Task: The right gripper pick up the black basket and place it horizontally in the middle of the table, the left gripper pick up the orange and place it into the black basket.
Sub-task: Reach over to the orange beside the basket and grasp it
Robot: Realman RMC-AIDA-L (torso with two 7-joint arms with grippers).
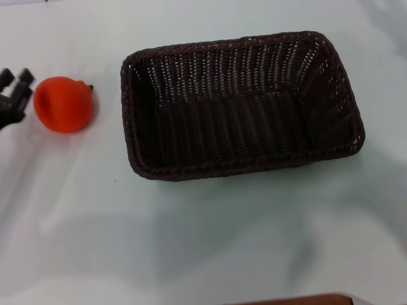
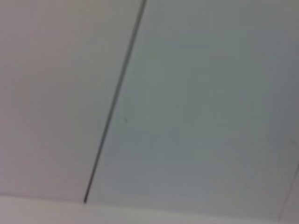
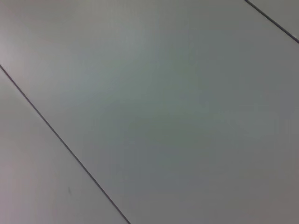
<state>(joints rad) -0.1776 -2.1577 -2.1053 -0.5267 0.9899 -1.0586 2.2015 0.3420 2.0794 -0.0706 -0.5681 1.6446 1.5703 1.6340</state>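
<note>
**Orange lies just off the left end effector, basket set lengthwise mid-surface**

From the head view, the large rectangular woven wicker basket, very dark brown-black with a braided rim and ribbed sloping walls, sits on the pale white-greenish smooth surface. Its long side runs across the view, tilted slightly so its 3 o'clock end sits a little higher than its 9 o'clock end. It rests flat, open side up, and its inside shows only weave.

At the basket's 9 o'clock, apart from its rim with a strip of bare surface between, lies the small bright orange-red fruit, matte-skinned, with a short dark stem poking toward the basket.

The black two-fingered left end effector reaches in from the view's edge at the fruit's 9 o'clock. Two dark finger tips point toward the fruit with a gap between them, so the fingers stand apart. The fruit sits just beside the tips, at their 3 o'clock, not between them; whether the nearer tip touches the skin I cannot tell.

The right end effector does not show in any view. Both wrist views show only plain pale panels crossed by thin dark seams.
</note>
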